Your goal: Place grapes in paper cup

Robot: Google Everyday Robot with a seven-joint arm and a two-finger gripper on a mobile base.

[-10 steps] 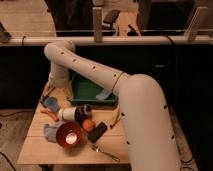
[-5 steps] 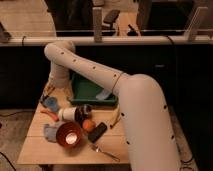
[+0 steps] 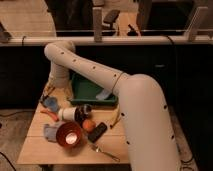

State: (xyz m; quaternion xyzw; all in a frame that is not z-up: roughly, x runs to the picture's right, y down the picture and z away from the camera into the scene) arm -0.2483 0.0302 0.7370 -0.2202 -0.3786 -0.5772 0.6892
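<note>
Your big white arm (image 3: 145, 120) is arching from five o'clock up to eleven o'clock, its end pointing down at the table's left edge. It is covering the whole right side of the wooden table (image 3: 55, 154).

Your gripper (image 3: 50, 93) is hanging well above the table's nine o'clock edge, just beside a small blue thing (image 3: 50, 103). It is blurring into dark clutter there, so you cannot tell whether it is open, closed or holding anything.

The green tray (image 3: 85, 92) is sitting at the table's twelve o'clock, partly under the arm, with a pale flat piece (image 3: 104, 95) lying in it. The orange-red bowl (image 3: 69, 135) is standing at seven o'clock, its inside glowing bright and its contents unclear.

The paper cup (image 3: 70, 114) is lying on its side mid-table with its dark mouth facing three o'clock; you cannot tell what is inside it. The orange fruit (image 3: 88, 125) is resting just beside it at five o'clock.

Behind the table, a dark wall is running under a glass partition (image 3: 150, 20), with a chair (image 3: 110, 17) showing beyond it.
</note>
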